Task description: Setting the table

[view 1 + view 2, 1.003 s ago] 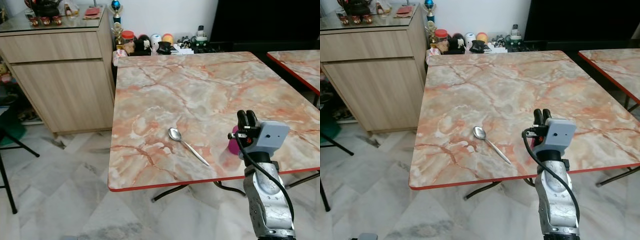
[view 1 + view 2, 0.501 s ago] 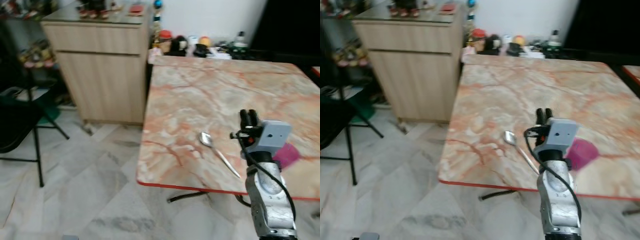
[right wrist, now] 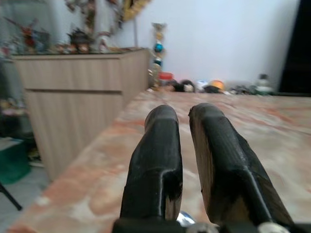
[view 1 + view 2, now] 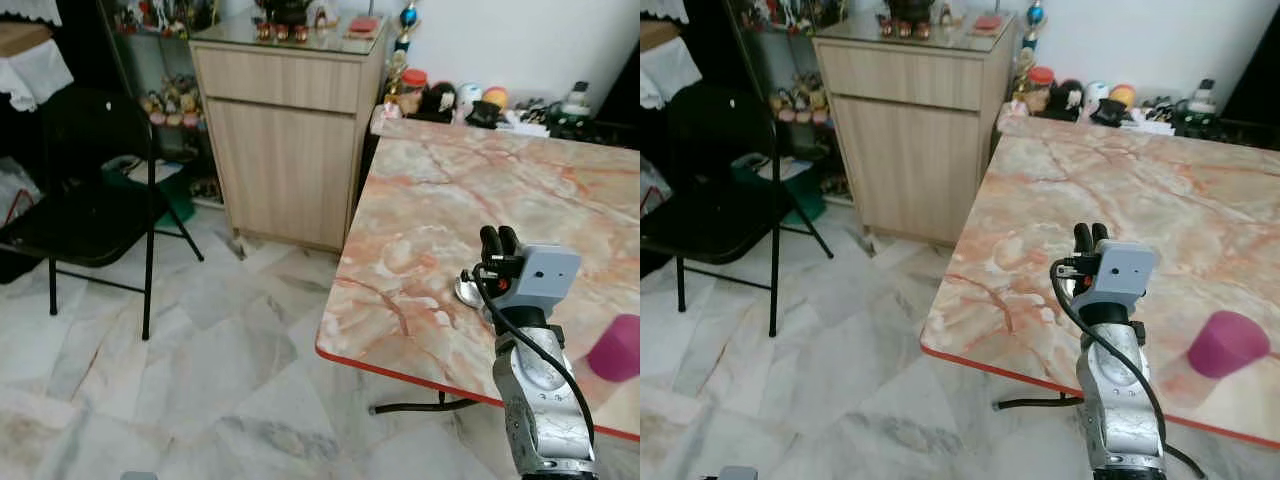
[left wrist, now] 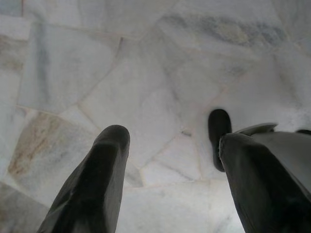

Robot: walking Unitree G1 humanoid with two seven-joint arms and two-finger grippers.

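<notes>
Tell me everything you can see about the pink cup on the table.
The pink cup is small, plain and a matt magenta, probably plastic. It narrows toward its bottom end and shows no handle, so it looks to be standing upright, slightly tilted in the picture. It rests on the marble-patterned table, close to the red front edge, to the right of the raised right gripper. Nothing but the tabletop touches it. In the left eye view it sits at the picture's right border.

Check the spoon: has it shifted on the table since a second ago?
No. The spoon lies by the same red table edge near the pink cup; the camera turned.
</notes>
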